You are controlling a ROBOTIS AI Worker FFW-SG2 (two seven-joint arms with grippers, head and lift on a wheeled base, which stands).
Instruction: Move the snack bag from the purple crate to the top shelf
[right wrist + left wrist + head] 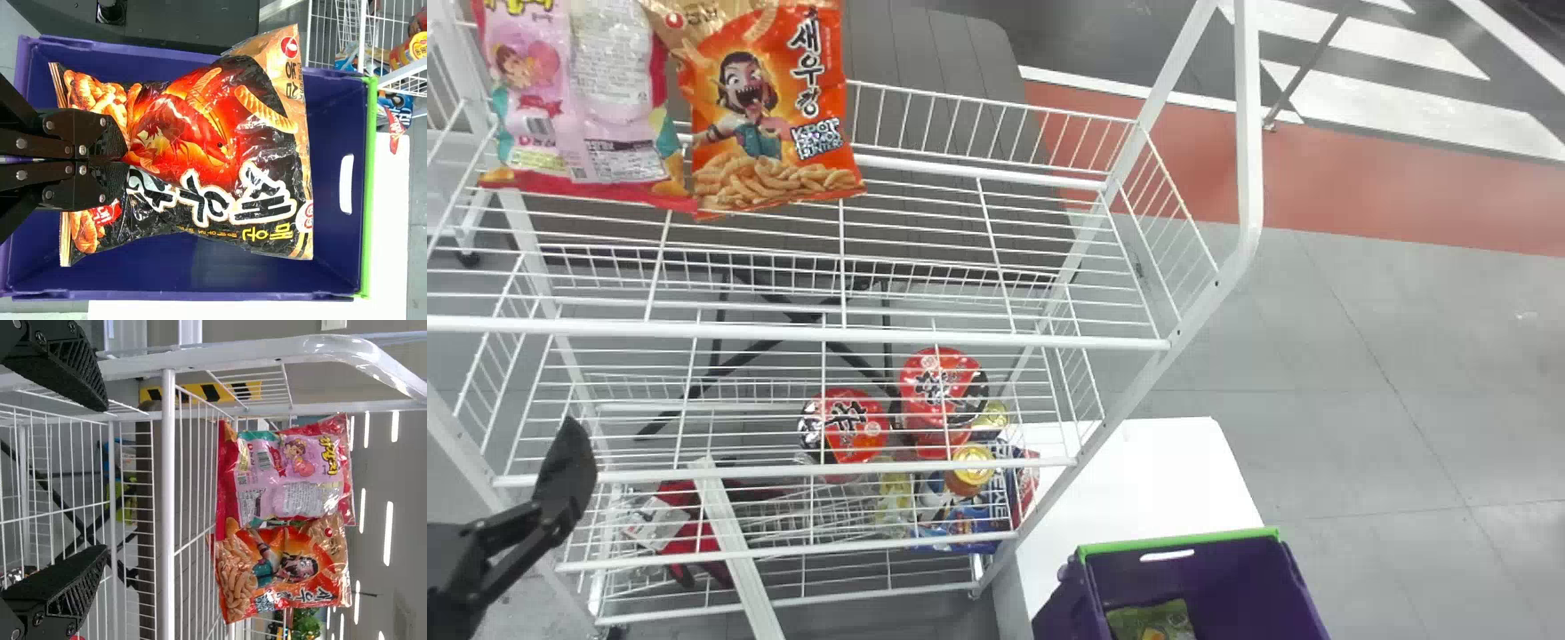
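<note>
We had our right gripper (125, 159) clenched on one end of the black snack bag (220, 153), which lay across the opening of the purple crate (200, 295), perhaps slightly raised, over the white worktop (1138, 480). Our left gripper (565, 476), fingers parted, was by the rack's left side. Pink (614, 89) and orange snack bags (774, 116) stood side by side on the top shelf (960, 337).

Grey flooring (1387, 356) meets a reddish band (1334, 200), beyond which white stripes (1387, 102) cross a dark surface. A white desk (1138, 471) with a rounded corner stands near a grey-brown slatted table (943, 53); long white light strips (388, 533) glow overhead.
</note>
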